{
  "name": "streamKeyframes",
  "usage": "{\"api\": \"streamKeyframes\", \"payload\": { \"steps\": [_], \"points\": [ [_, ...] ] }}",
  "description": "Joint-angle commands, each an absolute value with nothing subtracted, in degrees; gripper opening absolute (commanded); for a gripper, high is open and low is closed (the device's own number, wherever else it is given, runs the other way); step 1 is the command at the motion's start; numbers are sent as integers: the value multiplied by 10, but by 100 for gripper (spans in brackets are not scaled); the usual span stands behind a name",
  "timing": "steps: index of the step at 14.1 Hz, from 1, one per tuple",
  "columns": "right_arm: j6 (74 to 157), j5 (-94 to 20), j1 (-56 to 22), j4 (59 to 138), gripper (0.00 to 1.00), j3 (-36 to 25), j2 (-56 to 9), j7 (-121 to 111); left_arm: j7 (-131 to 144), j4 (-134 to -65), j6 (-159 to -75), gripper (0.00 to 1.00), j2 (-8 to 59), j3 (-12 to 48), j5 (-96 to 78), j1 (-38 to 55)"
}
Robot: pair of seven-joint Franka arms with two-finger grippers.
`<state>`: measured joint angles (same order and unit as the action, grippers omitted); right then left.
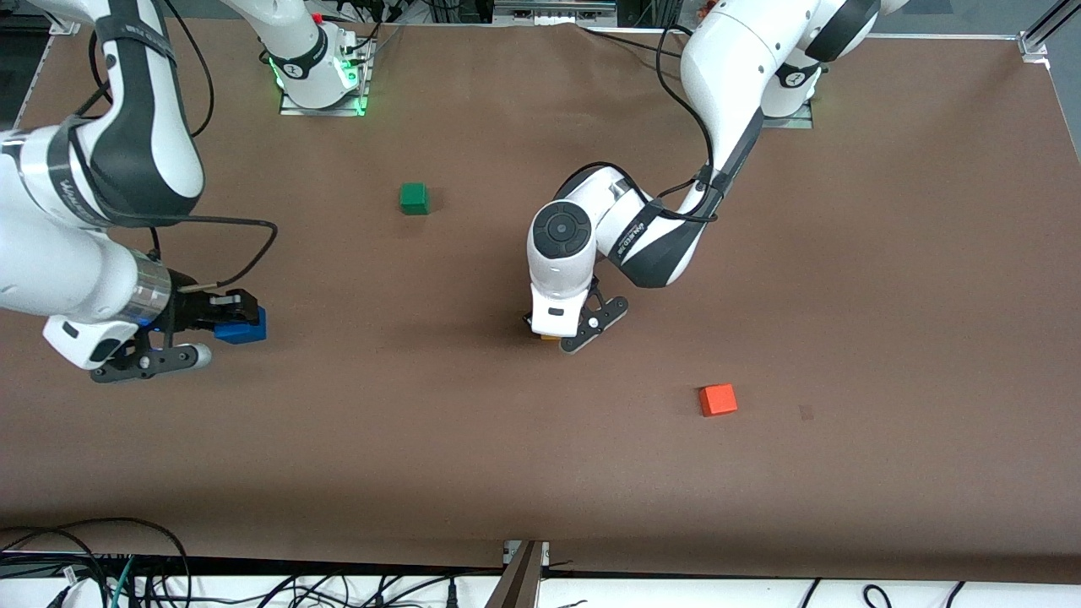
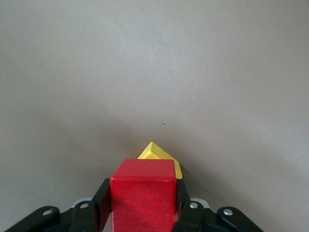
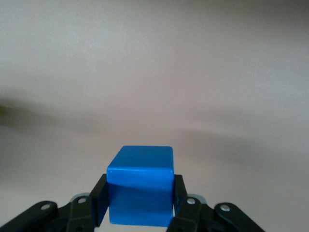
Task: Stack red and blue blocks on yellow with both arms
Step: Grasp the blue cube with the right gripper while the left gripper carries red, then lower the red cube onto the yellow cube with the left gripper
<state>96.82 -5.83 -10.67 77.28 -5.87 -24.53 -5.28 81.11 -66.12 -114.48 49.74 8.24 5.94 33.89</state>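
Observation:
My left gripper (image 1: pixel 564 332) is low over the middle of the table, shut on the deep red cube (image 2: pixel 143 193). In the front view the wrist hides that cube. The yellow cube (image 2: pixel 160 155) lies right under the red one, with only a corner showing past it. A sliver of yellow (image 1: pixel 551 337) also shows under the hand in the front view. I cannot tell whether red touches yellow. My right gripper (image 1: pixel 230 325) is toward the right arm's end of the table, shut on the blue cube (image 1: pixel 241 328), which sits between its fingers in the right wrist view (image 3: pixel 140 191).
A green cube (image 1: pixel 414 198) lies on the brown table, farther from the front camera than both grippers. An orange-red cube (image 1: pixel 718 399) lies nearer the front camera, toward the left arm's end. Cables run along the table's near edge.

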Motion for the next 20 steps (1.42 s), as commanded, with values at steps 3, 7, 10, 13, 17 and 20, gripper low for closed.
{"api": "streamKeyframes", "payload": {
  "steps": [3,7,10,13,17,20],
  "points": [
    [936,-56,-112,748,15,-75,-243,-62,831,-635,-1138,0,516,75,70,349],
    [936,-40,-114,751,15,-72,-243,-62,842,-635,-1137,0,516,75,70,355],
    [937,-40,-115,750,15,-73,-243,-61,842,-637,-1137,0,517,71,71,358],
    [937,-40,-116,750,15,-72,-243,-57,842,-636,-1137,0,519,70,71,358],
    [936,-40,-120,750,15,-71,-243,-56,842,-636,-1137,0,520,70,71,359],
    [936,-40,-121,750,15,-71,-243,-55,842,-637,-1137,0,520,70,71,359]
  ]
}}
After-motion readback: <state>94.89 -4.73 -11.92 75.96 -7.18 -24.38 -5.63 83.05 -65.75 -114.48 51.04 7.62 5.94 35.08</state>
